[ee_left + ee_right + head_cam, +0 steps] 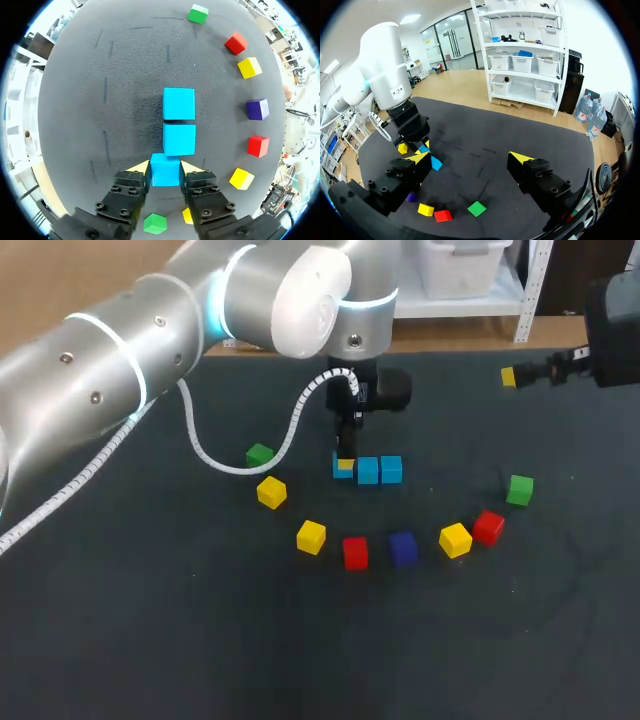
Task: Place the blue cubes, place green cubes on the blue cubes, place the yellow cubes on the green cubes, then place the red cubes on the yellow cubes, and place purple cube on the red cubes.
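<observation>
Three light blue cubes lie in a row mid-table. My left gripper reaches down from above and is shut on the end blue cube, a yellow tip pressing each side. That cube touches the middle blue cube, slightly off line. Beyond it lies the third blue cube. My right gripper hangs open and empty high over the table's far right. A purple cube sits in front of the row.
Loose cubes ring the row: green, yellow, yellow, red, yellow, red, green. My left arm and its white cable span the table's left side.
</observation>
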Controlling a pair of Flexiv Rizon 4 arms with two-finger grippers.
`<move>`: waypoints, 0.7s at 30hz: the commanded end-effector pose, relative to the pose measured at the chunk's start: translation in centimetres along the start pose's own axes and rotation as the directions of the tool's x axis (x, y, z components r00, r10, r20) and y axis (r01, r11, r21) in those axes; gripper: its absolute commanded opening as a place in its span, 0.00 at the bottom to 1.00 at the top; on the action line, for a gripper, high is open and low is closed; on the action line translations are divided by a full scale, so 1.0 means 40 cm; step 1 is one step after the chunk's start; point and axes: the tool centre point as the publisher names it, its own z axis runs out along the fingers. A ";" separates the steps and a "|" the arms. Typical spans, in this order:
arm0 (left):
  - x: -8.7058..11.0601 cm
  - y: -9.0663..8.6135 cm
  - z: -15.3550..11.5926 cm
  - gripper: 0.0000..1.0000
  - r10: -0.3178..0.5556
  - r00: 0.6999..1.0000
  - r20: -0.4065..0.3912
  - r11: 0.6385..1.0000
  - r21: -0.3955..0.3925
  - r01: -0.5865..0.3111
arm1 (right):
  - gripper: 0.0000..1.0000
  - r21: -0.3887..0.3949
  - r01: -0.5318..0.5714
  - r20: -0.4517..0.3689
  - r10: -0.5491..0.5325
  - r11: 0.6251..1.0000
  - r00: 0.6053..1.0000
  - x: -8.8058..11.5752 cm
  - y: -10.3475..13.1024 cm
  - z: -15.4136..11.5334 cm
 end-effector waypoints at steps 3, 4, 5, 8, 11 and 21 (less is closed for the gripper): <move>0.000 0.010 -0.001 0.00 -0.002 1.000 -0.010 1.000 0.020 0.002 | 1.00 0.007 0.000 0.000 0.000 1.000 1.000 0.001 0.004 -0.002; 0.001 0.008 -0.001 0.00 -0.001 1.000 -0.011 1.000 0.022 0.002 | 1.00 0.007 0.000 0.000 0.000 1.000 1.000 0.001 0.004 -0.002; 0.002 0.006 -0.002 0.00 -0.001 1.000 -0.011 1.000 0.023 0.001 | 1.00 0.007 0.000 0.000 0.000 1.000 1.000 0.001 0.004 -0.002; 0.002 0.000 -0.007 0.00 0.004 1.000 -0.008 1.000 0.028 -0.004 | 1.00 0.007 0.000 0.000 0.000 1.000 1.000 0.001 0.004 -0.002; 0.001 -0.001 -0.007 0.00 0.004 1.000 -0.003 0.999 0.032 -0.004 | 1.00 0.007 0.000 0.000 0.000 1.000 1.000 0.001 0.004 -0.002; 0.000 -0.002 0.002 0.00 -0.002 1.000 0.002 0.999 0.045 0.002 | 1.00 0.007 0.000 0.000 0.000 1.000 1.000 0.001 0.004 -0.002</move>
